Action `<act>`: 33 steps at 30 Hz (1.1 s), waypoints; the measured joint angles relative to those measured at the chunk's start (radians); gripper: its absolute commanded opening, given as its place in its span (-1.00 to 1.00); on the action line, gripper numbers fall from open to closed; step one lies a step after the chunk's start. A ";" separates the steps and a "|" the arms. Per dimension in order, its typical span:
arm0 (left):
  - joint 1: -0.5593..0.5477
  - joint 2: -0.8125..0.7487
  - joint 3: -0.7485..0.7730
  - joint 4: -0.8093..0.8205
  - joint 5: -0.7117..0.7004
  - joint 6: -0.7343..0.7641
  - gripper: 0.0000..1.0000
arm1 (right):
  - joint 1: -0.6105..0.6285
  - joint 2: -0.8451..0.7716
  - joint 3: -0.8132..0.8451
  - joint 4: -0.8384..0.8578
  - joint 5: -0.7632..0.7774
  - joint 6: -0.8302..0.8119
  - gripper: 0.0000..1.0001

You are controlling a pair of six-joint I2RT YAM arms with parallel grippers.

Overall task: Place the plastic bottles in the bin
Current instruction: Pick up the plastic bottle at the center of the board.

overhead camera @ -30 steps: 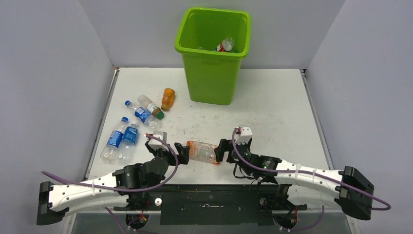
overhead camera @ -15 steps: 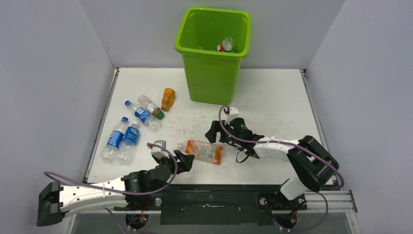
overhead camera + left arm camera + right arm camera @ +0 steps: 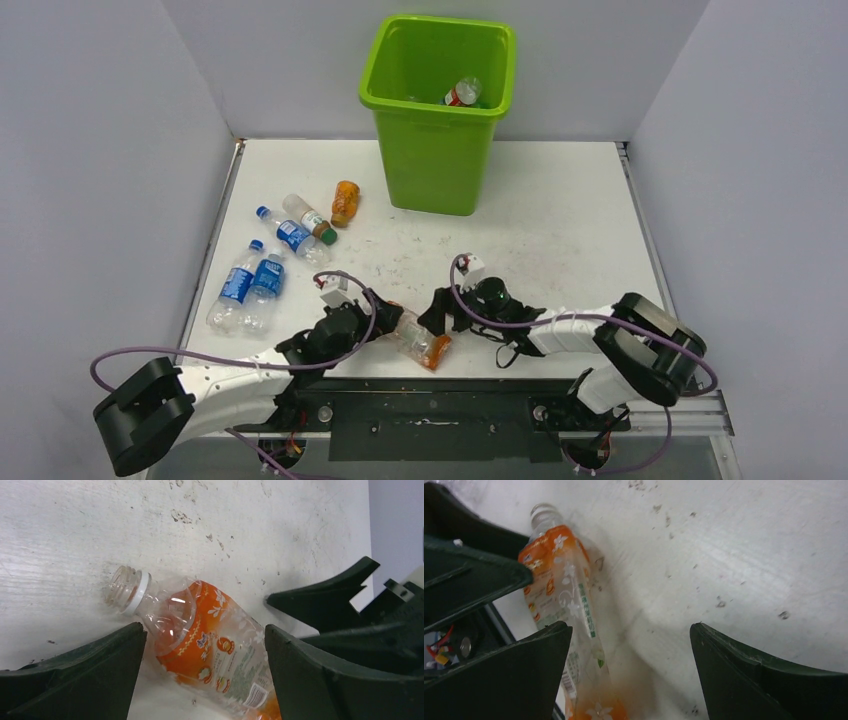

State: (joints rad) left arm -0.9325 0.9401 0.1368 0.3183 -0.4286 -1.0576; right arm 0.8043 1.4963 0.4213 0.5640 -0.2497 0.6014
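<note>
Plain grey walls enclose a scuffed white table, apparently evenly lit.

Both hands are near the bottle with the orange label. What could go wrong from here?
1. The orange-label bottle lies close to the near edge of the table; a push might slide it off.
2. The open left hand and open right hand crowd the same bottle and might collide.

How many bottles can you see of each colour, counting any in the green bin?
Blue-labelled bottles: 3
Orange bottles: 2
Clear bottle with green cap: 1
Red-labelled bottle in the bin: 1
Total: 7 in view
</note>
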 measured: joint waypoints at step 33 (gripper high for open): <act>0.031 -0.002 -0.021 0.383 0.249 0.253 -1.00 | 0.100 -0.610 -0.078 -0.336 0.103 0.019 1.00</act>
State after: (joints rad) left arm -0.9012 0.9382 0.1158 0.7010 -0.1799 -0.8047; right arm 0.9039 0.8867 0.3435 0.2283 -0.1463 0.6205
